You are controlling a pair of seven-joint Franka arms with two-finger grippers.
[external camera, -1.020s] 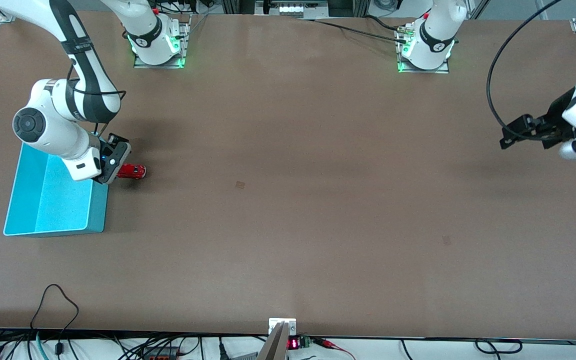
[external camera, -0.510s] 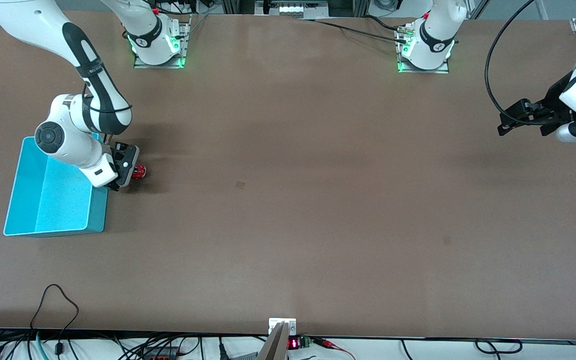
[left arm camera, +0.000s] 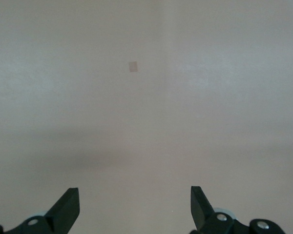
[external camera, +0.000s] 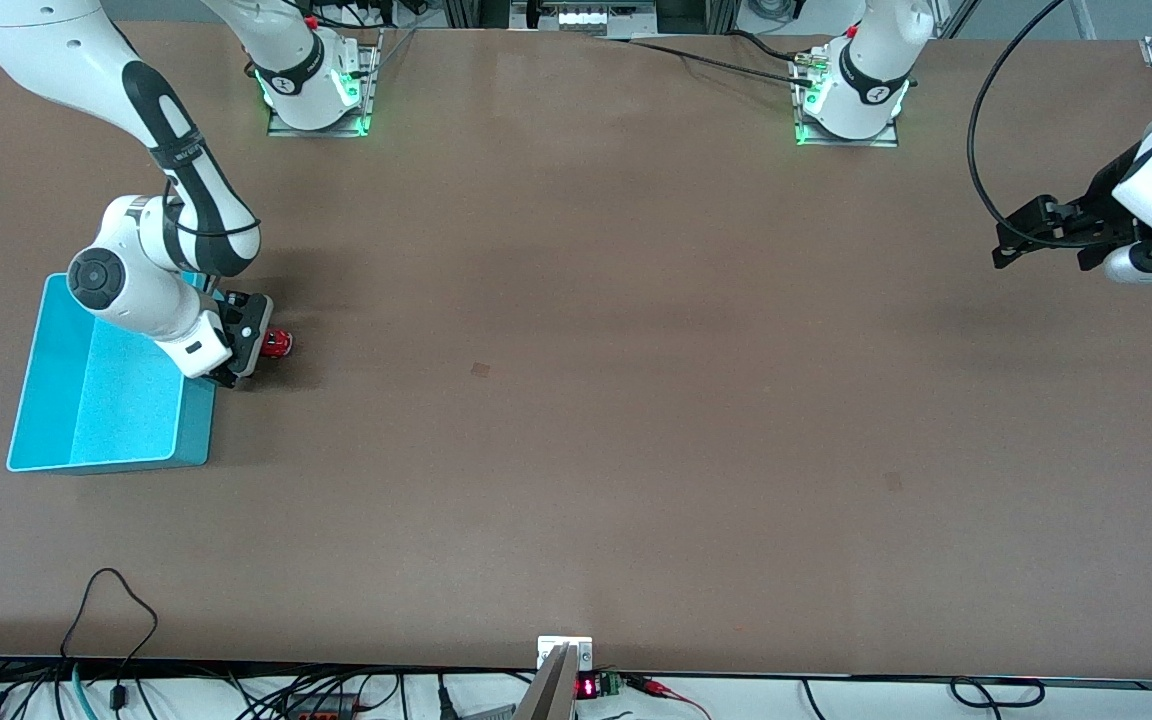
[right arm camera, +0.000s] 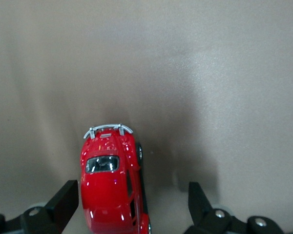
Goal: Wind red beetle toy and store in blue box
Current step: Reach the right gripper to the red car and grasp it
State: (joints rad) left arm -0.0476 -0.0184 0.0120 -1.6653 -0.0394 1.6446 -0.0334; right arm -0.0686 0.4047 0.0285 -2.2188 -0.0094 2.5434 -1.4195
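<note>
- We see the right gripper (external camera: 258,352) low over the table (external camera: 576,400), just beside the blue box (external camera: 111,465) at the right arm's end.
- In the right wrist view, its two fingers (right arm camera: 63,202) stand wide apart, and the red toy car (right arm camera: 111,183) sits between them, closer to one finger than the other.
- We see a gap between the car and each finger there, so the right gripper (right arm camera: 132,202) has hold of nothing.
- The car (external camera: 278,343) rests on its wheels on the table, outside the box and just beside its wall; from the front, the gripper covers most of it, and only one end shows.
- The box lies open-topped, and we see nothing on the part of its speckled floor that the arm leaves in view.
- The left gripper (external camera: 1011,243) hangs in the air over the left arm's end of the table, well apart from the car and the box; this arm waits.
- In the left wrist view, we see its fingers (left arm camera: 66,209) spread wide over bare table with nothing between them (left arm camera: 134,207).
</note>
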